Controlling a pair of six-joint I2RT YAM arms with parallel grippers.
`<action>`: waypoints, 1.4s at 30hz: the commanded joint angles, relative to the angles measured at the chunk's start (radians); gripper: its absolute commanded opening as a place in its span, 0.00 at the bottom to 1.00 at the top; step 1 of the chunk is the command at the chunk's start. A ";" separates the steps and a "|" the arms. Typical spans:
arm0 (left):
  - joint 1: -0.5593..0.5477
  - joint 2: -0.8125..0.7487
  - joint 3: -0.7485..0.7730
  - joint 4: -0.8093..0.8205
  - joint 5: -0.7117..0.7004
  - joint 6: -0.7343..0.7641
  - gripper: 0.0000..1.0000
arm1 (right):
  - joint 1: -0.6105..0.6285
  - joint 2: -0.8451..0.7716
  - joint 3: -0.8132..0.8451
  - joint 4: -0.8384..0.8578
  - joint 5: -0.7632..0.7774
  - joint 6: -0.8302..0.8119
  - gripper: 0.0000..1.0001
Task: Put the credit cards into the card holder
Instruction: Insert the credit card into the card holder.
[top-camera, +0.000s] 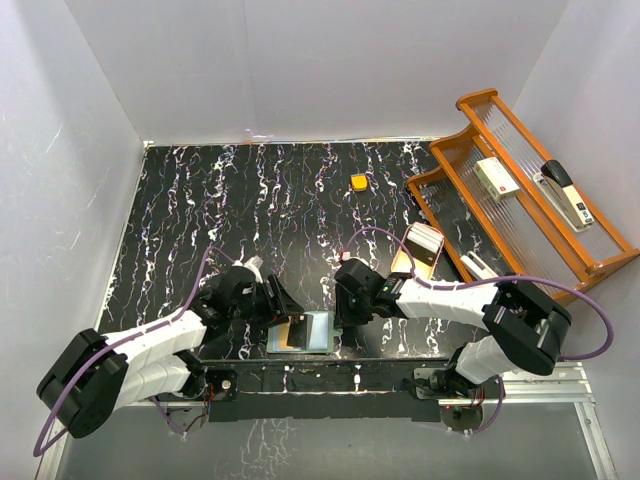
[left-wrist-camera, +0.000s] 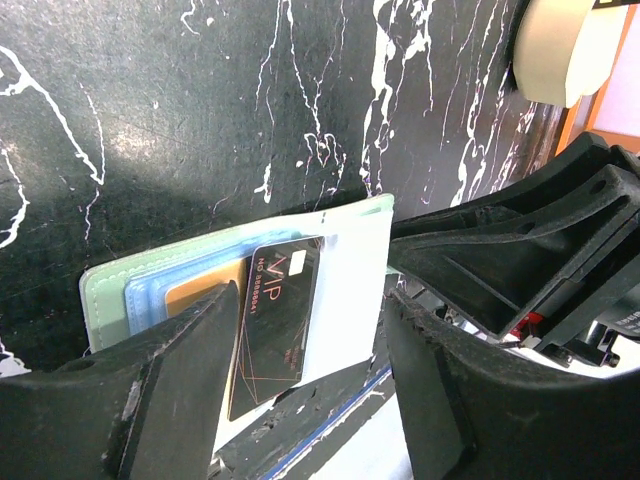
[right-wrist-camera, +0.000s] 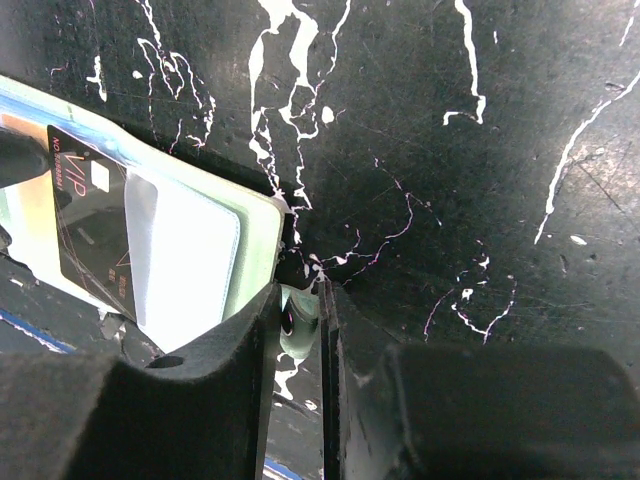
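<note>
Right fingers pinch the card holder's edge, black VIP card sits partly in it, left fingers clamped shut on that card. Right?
Wrong on the left fingers: they stand open, one either side of the VIP card, per the left wrist view. Rest stands: right fingers pinch the edge of the card holder, card partly in it.

The black marble-patterned tabletop (top-camera: 250, 220), veined with white, carried four things. A pale sage-green bifold card holder (top-camera: 318, 330) lay open and flat at the near edge, roughly midway across. A small orange rounded block (top-camera: 358, 181) sat alone toward the far side, well apart from everything else. Along the right edge stood a stepped wooden rack with ribbed clear panels (top-camera: 525, 135). Just beside its near-left corner rested a tan rectangular tray (top-camera: 404, 262) with cards lying in it.
</note>
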 joint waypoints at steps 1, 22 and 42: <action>-0.008 -0.009 -0.032 -0.042 0.022 -0.018 0.60 | 0.008 0.013 -0.017 0.048 0.007 0.018 0.19; -0.018 -0.050 -0.047 -0.128 0.035 -0.085 0.60 | 0.012 0.017 -0.032 0.073 0.002 0.025 0.18; -0.042 -0.034 0.067 -0.206 -0.022 -0.124 0.62 | 0.014 -0.041 -0.009 -0.015 0.060 0.036 0.24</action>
